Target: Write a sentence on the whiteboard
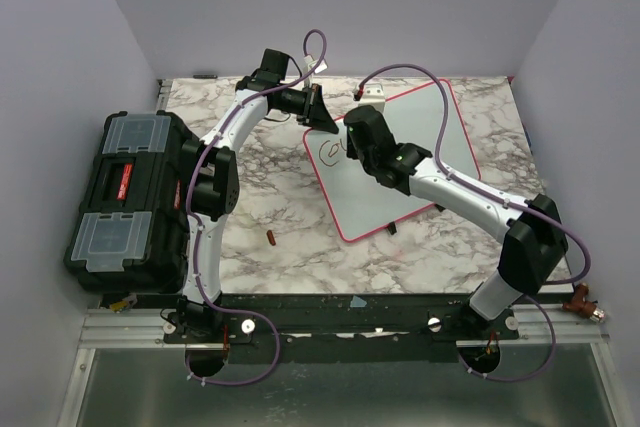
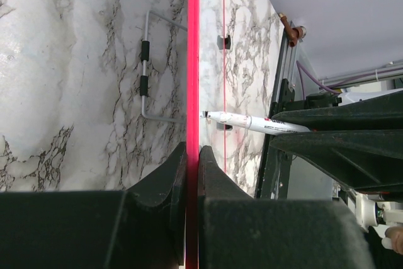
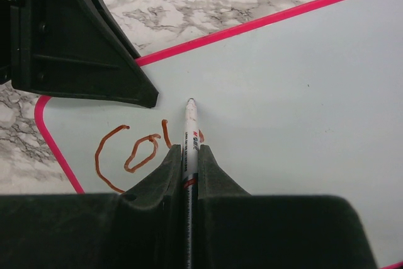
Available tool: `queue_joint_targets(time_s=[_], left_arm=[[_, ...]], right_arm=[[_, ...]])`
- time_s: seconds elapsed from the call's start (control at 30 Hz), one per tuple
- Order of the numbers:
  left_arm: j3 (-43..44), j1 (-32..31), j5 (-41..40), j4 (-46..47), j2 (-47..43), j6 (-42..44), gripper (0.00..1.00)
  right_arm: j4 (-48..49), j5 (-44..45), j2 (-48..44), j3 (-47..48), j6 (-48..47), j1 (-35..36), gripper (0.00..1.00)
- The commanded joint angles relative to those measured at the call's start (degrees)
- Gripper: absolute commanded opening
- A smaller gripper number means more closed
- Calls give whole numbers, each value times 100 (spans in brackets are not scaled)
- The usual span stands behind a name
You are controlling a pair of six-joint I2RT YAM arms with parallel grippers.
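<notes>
Whiteboard, a glossy white rectangular board with a thin pink-red rim and rounded corners, sits on the marbled grey-and-white tabletop, its rim pinched between the fully closed fingers of the left claw; seen from that wrist, the rim runs straight out from between the black pads. Right claw is clamped tight on a slim white marker with a printed barrel, which juts forward from between its fingers. The tip is down at the board's surface just ahead of the claw, though whether it touches cannot be told. Sentence, looping handwritten strokes reading roughly "Co" plus one further stroke, lies just beside the right claw's fingertips, on their left in the wrist view, near the board's rounded corner. Black plastic toolbox with clear lid compartments stands well apart from both claws, beyond the left arm
</notes>
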Motion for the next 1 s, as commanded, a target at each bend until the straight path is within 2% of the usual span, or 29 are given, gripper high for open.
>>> queue_joint_targets(time_s=[0.0, 0.67, 0.97], left_arm=[[-81, -52, -144, 227, -132, 668, 0], [-81, -47, -148, 200, -141, 668, 0], [-90, -47, -148, 187, -152, 663, 0]], right_arm=[[-50, 120, 159, 96, -55, -38, 1], [-195, -413, -381, -748, 288, -37, 1], [-357, -265, -514, -912, 295, -37, 1]])
